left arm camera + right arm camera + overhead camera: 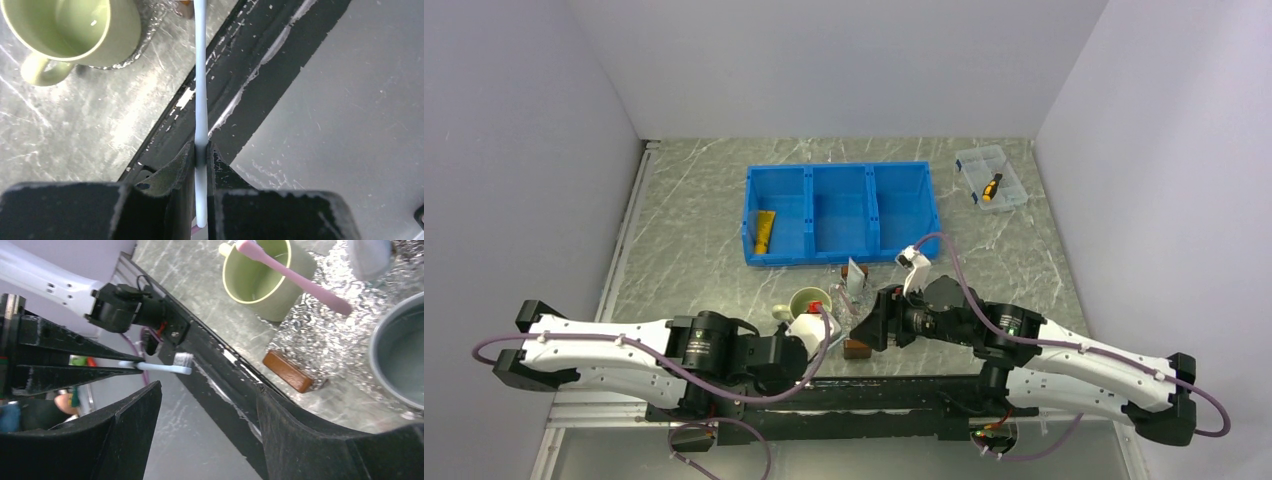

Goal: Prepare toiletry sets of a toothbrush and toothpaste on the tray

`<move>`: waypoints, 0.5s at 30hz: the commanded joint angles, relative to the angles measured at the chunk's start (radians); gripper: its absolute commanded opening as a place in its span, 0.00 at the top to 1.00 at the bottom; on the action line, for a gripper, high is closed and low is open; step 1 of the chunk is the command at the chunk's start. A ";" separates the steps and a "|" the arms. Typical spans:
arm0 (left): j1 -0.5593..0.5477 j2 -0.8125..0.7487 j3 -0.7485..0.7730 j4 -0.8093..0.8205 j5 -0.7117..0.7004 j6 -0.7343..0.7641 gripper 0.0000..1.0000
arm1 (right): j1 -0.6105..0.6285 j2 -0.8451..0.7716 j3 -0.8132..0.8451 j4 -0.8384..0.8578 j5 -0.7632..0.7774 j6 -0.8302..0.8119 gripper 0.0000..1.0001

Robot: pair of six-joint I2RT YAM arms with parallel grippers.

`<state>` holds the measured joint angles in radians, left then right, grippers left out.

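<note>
so 2: blue toothbrush (201,75) btwn left fingers (179,167), pink toothbrush (310,287) beside mug (280,307).

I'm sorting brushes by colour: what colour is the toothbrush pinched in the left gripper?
The toothbrush is pale blue, clearest in the left wrist view.

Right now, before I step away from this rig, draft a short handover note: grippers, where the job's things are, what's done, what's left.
Left gripper: shut on the toothbrush, held over the black strip at the table's near edge.
Right gripper: open, empty, near the tray's brown handle.
Tray: by the green mug, which has a pink toothbrush beside it.
Toothpaste: cannot pick it out.
Done: toothbrush picked up.
Left: set it on the tray, add toothpaste.
</note>
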<state>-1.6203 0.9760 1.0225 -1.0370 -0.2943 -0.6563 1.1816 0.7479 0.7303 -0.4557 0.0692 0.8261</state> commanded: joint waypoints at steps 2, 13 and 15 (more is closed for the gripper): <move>-0.016 0.045 0.068 -0.054 -0.134 0.055 1.00 | -0.041 -0.006 -0.029 0.165 -0.145 0.107 0.29; -0.027 0.022 0.093 -0.022 -0.205 0.103 1.00 | -0.112 0.070 -0.088 0.349 -0.320 0.158 0.32; -0.027 0.017 0.090 -0.017 -0.201 0.112 1.00 | -0.128 0.078 -0.082 0.360 -0.334 0.153 0.33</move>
<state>-1.6379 1.0164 1.0821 -1.0782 -0.4641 -0.5835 1.0779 0.8204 0.6380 -0.2085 -0.1959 0.9627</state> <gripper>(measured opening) 0.150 0.679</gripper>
